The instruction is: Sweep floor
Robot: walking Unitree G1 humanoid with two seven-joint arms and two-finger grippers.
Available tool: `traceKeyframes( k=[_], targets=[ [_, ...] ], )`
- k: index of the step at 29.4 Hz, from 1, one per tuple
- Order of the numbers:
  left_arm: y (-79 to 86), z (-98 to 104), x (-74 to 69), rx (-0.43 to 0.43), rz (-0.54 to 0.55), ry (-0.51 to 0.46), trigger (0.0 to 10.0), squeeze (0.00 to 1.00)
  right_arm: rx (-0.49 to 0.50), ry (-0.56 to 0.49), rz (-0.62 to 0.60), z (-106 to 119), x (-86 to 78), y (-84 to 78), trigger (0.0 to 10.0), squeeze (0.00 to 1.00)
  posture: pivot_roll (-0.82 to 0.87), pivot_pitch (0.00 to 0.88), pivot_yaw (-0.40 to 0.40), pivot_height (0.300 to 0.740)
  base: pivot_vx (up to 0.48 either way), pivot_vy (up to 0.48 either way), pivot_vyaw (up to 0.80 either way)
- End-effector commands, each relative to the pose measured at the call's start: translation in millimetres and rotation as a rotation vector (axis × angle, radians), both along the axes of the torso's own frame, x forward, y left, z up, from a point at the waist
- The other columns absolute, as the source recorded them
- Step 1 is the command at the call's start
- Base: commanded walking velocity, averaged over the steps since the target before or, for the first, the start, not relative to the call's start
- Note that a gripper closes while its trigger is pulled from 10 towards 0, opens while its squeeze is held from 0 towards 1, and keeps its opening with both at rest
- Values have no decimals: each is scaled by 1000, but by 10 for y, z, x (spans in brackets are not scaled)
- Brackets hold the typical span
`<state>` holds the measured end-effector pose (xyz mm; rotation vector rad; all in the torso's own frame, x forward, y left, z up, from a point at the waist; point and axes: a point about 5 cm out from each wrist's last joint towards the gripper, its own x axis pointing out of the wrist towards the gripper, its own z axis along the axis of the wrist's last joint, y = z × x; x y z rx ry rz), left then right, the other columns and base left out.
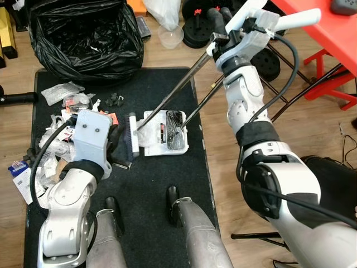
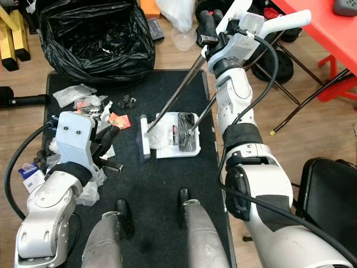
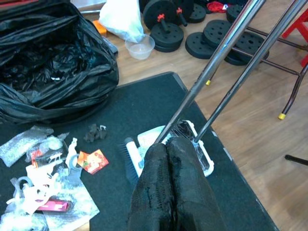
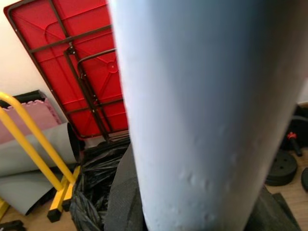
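Observation:
A white dustpan lies on the black mat, with a small white brush with dark bristles just left of it. Their two long metal poles rise to the upper right, where my right gripper is shut around their white handles. One white handle sits close before the right wrist camera. My left gripper hovers high over the mat left of the brush, its fingers pressed together with nothing in them. Scraps of litter lie on the mat's left side.
An open black bin bag stands at the mat's far end. A red table and its legs are at the right, with weight plates and a plastic cup beyond. A black chair stands at my right. Wooden floor surrounds the mat.

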<state>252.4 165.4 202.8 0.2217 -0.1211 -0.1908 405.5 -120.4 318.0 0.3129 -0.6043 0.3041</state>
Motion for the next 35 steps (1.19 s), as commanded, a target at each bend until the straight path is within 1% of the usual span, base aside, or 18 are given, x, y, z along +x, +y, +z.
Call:
traceKeyframes(
  k=[1, 6, 10, 15, 25, 31, 35],
  targets=[
    [32, -74, 0, -17, 99, 9, 10000, 0, -41, -30, -37, 36, -23, -81, 10000, 0, -154, 396, -196, 740, 0, 0, 0],
    [30, -74, 34, -22, 101, -3, 10000, 0, -54, -38, -54, 93, -29, -103, 10000, 0, -159, 385, -195, 740, 0, 0, 0],
    [33, -67, 77, -22, 100, -16, 10000, 0, -100, -39, -94, 144, -32, -125, 10000, 0, -159, 370, -190, 740, 0, 0, 0],
    [31, -54, 114, -23, 98, -28, 10000, 0, -101, -36, -109, 159, -34, -137, 10000, 0, -155, 353, -184, 740, 0, 0, 0],
    [27, -47, 143, -28, 97, -37, 10000, 0, -111, -40, -111, 169, -51, -125, 10000, 0, -151, 338, -181, 740, 0, 0, 0],
    [21, -41, 169, -32, 96, -47, 10000, 0, -140, -21, -125, 175, -50, -113, 10000, 0, -150, 329, -179, 740, 0, 0, 0],
    [21, -33, 180, -34, 95, -52, 10000, 0, -156, 20, -136, 131, -27, -108, 10000, 0, -149, 327, -177, 740, 0, 0, 0]
  ],
)
